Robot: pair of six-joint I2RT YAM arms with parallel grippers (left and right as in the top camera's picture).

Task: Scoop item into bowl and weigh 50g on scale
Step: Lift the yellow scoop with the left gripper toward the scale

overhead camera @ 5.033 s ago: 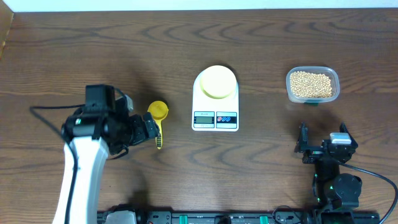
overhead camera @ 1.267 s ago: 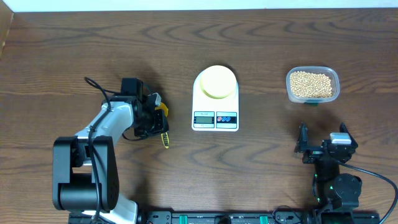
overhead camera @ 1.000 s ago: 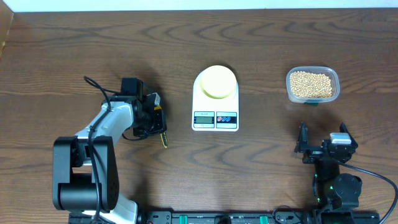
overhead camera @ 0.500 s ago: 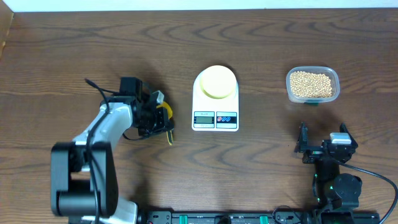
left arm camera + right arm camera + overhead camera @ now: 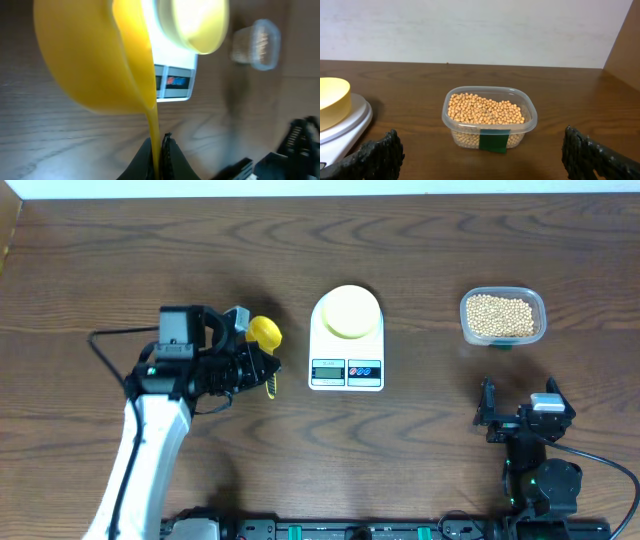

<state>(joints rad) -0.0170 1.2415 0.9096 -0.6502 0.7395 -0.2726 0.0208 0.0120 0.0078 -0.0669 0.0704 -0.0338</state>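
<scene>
Gripping the bright yellow plastic scoop by its handle is the left hand; the right hand gapes wide, tan round beans ahead.

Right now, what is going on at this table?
The left hand is shut on the handle of the yellow scoop, holding it left of the scale. The pale yellow bowl sits on the scale, looking empty. The beans fill the clear container on the right. The right hand is open, holding nothing.

Dark wood table, white scale centre, clear container (beans inside) right
</scene>
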